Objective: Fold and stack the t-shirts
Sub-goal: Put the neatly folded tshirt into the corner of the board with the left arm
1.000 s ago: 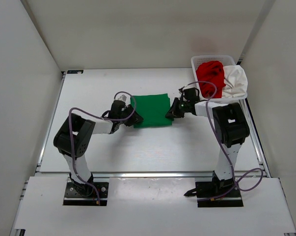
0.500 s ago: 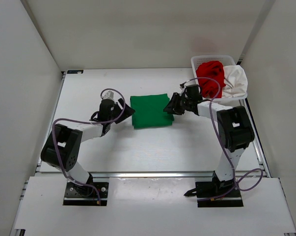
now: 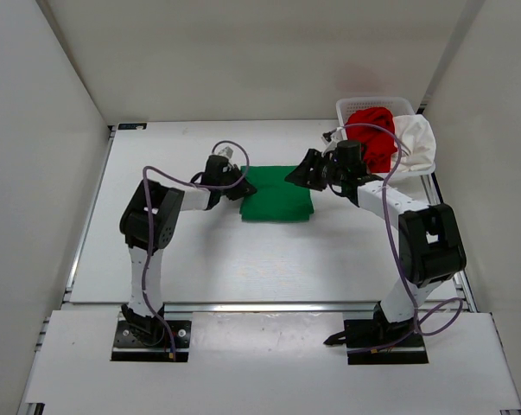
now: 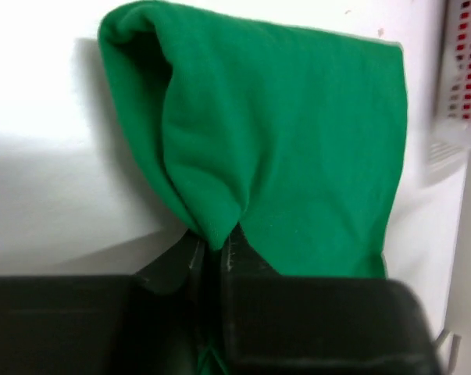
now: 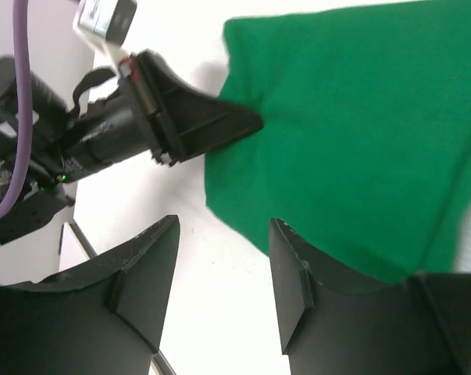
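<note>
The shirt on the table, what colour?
The shirt is plain green; the left wrist view shows it best.

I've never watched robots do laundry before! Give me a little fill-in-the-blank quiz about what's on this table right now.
1. The folded t-shirt lying on the table is ___ in colour.
2. The left end effector is pinched shut on that shirt's edge, while the right end effector has its jaws ___.
3. The red t-shirt and the white t-shirt are bundled together in the white mesh ___.

Missing words: green; open; basket
</note>
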You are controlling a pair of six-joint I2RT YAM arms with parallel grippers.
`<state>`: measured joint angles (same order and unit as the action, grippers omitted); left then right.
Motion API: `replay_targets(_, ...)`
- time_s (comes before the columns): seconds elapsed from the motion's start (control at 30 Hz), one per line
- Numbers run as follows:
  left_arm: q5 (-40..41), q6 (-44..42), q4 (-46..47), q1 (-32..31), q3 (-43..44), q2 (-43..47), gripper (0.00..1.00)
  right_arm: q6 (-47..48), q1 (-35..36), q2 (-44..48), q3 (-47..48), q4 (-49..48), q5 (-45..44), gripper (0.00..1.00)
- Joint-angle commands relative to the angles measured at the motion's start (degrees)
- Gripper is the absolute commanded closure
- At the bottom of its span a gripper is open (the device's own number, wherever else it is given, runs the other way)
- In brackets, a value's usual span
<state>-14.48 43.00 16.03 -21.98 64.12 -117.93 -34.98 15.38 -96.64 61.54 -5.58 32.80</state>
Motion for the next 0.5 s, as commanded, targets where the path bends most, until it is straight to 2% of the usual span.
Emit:
replay_targets(0.0,-2.48,1.29,-4.08,-1.49,7.66,-2.91,0.92,-1.23,-1.31,1.55,-1.07,-4.26,1.83,0.52)
replay_targets(0.07,-2.05,1.56,-7.05,-0.18,13.45,-4.06,1.00,-1.06,-2.19,0.59,-1.68,-4.79,2.09,0.52)
replay_targets(0.2,-1.78,1.21,-12.42,8.51,23.67,-5.03,1.00,-0.88,-4.21,-1.62,-2.29,-5.31,3.59,0.53)
replay_targets(0.27,-1.17,-0.02,-15.05,15.61,26.22,-4.42,1.00,-0.96,-4.48,-2.15,-1.86,-5.92,4.20,0.53)
replay_targets(0.47,-2.48,4.01,-9.89,34.25,20.44,-2.39,1.00,-1.84,-4.65,-3.90,-2.21,-7.95,6.57,0.54)
